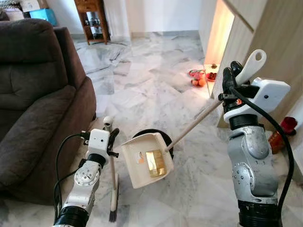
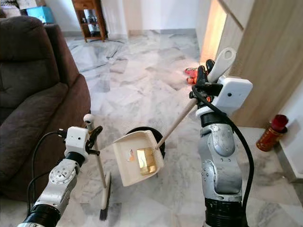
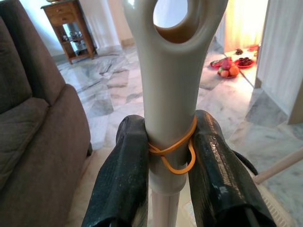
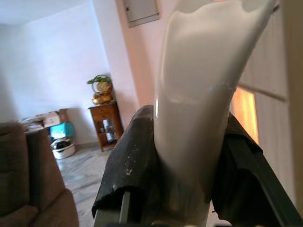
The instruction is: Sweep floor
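Left gripper [image 3: 165,175] clamped on broom handle [image 3: 173,85]; right gripper [image 4: 184,156] pinching dustpan handle [image 1: 196,122]. Dustpan [image 1: 147,160] raised, litter inside; emptying likely left; marble floor [image 1: 147,90] looks swept.

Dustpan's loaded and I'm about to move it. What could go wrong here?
1. The dustpan hangs tilted over the black bin; the gold scrap could slide out and miss.
2. The right pincer grips the long handle's far end, so the pan may swing.
3. The brush, in the left pincer, might drag against the sofa.
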You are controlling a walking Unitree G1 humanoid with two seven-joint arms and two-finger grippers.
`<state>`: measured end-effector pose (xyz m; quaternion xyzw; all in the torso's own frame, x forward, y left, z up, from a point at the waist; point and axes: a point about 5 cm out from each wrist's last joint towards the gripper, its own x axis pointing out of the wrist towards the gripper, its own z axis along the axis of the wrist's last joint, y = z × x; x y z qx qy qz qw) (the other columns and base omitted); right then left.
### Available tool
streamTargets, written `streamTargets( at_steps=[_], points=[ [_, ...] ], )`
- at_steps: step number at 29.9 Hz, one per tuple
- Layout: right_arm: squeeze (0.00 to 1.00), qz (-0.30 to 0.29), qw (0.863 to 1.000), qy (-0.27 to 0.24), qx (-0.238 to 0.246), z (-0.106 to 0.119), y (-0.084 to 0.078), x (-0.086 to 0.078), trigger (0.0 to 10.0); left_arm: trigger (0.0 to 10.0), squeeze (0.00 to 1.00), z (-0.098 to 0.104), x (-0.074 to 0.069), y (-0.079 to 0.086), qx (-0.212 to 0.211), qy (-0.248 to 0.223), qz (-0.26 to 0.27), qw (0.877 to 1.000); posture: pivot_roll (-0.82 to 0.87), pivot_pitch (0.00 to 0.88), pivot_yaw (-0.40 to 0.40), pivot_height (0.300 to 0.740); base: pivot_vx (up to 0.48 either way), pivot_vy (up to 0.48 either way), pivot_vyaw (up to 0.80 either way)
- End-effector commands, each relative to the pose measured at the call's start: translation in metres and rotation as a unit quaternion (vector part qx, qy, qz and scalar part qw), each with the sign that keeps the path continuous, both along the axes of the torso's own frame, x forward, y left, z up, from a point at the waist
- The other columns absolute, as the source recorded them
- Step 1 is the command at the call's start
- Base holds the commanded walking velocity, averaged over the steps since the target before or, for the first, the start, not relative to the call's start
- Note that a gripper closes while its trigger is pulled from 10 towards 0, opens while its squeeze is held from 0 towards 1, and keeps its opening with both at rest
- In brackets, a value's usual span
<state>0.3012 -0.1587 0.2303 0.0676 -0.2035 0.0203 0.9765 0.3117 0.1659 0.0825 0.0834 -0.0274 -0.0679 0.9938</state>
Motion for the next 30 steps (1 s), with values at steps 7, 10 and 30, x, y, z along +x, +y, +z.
streamTargets(
  at_steps=[7, 10, 30],
  points=[
    [0.00, 0.015, 0.999, -0.033, -0.007, 0.011, 0.006, -0.001, 10.0, 10.0, 0.00, 0.008, 0.003, 0.002, 0.012, -0.019, -0.001, 1.000, 0.02, 0.000, 0.079, 0.740, 0.313, 0.000, 0.35],
    [0.00, 0.019, 0.999, -0.032, -0.002, 0.011, 0.007, -0.001, 10.0, 10.0, 0.00, 0.008, 0.004, 0.003, 0.012, -0.019, 0.000, 1.000, 0.02, 0.000, 0.077, 0.740, 0.315, 0.000, 0.43],
    [0.00, -0.004, 0.998, -0.067, 0.020, 0.025, 0.001, -0.003, 10.0, 10.0, 0.00, 0.010, 0.004, 0.004, 0.009, -0.025, 0.007, 1.000, 0.03, 0.000, 0.071, 0.740, 0.313, 0.000, 0.00]
  ],
)
